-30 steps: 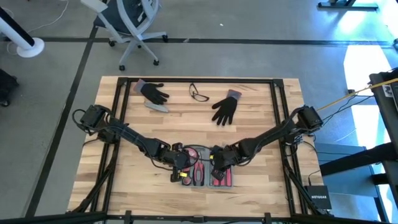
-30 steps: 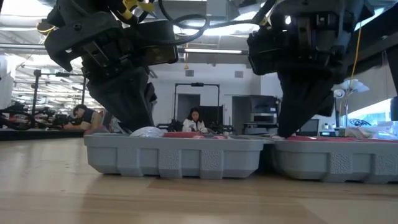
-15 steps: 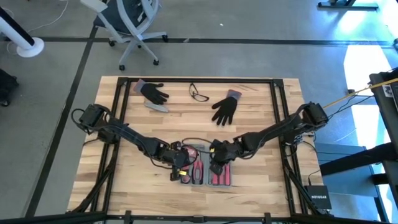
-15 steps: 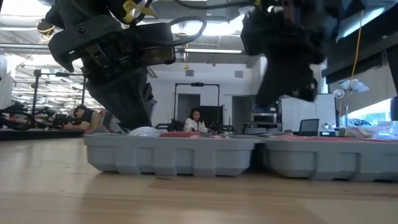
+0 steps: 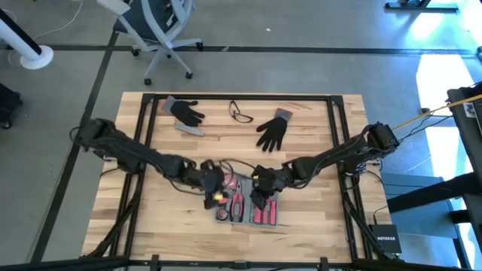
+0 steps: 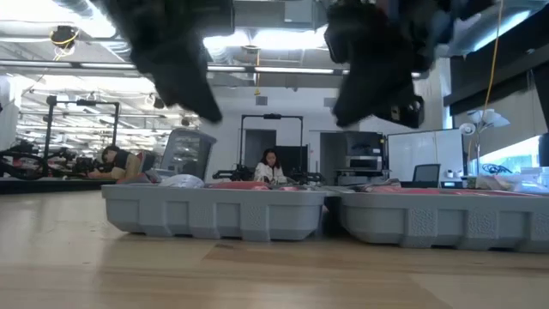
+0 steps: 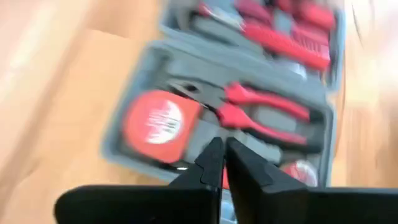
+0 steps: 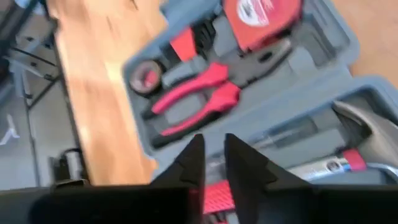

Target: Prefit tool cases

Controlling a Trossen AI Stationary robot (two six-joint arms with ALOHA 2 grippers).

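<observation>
The tool case [image 5: 247,207] lies open on the table's near middle, its two blue-grey halves [image 6: 214,215] side by side, flat on the wood. In its recesses lie red-handled pliers [image 7: 261,112], a red tape measure [image 7: 158,121] and a hammer [image 8: 367,134]. My left gripper [image 5: 218,192] hovers above the case's left half, its fingers shut with nothing between them. My right gripper [image 5: 258,197] hovers above the right half, a small gap between its fingers, holding nothing. In the low view both grippers [image 6: 202,103] [image 6: 352,107] hang clear above the case.
Two black gloves [image 5: 186,111] [image 5: 273,132], a small grey bar [image 5: 190,129] and a pair of glasses [image 5: 241,114] lie near the table's far edge. Bare wood lies left and right of the case. People sit in the room beyond the table [image 6: 270,167].
Both grippers have risen off the case's halves and now hang clear above it. The case has slid and turned a little on the table, toward the left in the low view.
</observation>
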